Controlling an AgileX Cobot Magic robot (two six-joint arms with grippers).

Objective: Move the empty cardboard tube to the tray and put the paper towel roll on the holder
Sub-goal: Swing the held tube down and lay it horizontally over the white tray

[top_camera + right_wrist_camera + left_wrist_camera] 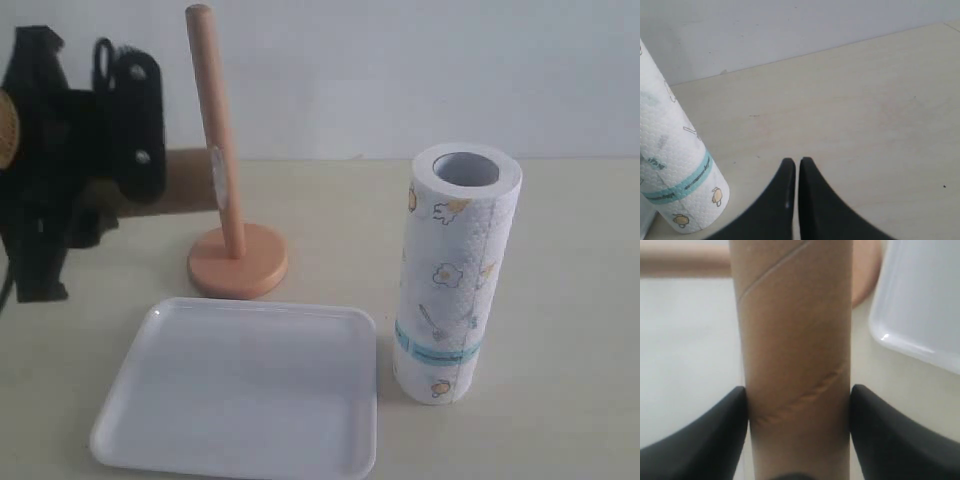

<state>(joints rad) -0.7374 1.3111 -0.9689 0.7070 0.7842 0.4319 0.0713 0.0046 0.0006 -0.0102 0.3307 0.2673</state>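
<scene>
Left of the holder (237, 262), your left hand (798, 407) pinches the empty cardboard tube (190, 181): plain brown, slim, with a spiral seam. It lies level above the counter (560, 250), its long axis pointing at the holder's post, open end just beside it. Your right hand (792, 172) is pressed together.

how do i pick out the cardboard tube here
Behind the white tray stands the wooden holder. Left of its post, the left tool holds the cardboard tube level. It is brown and thick; the post is slim and upright.
</scene>
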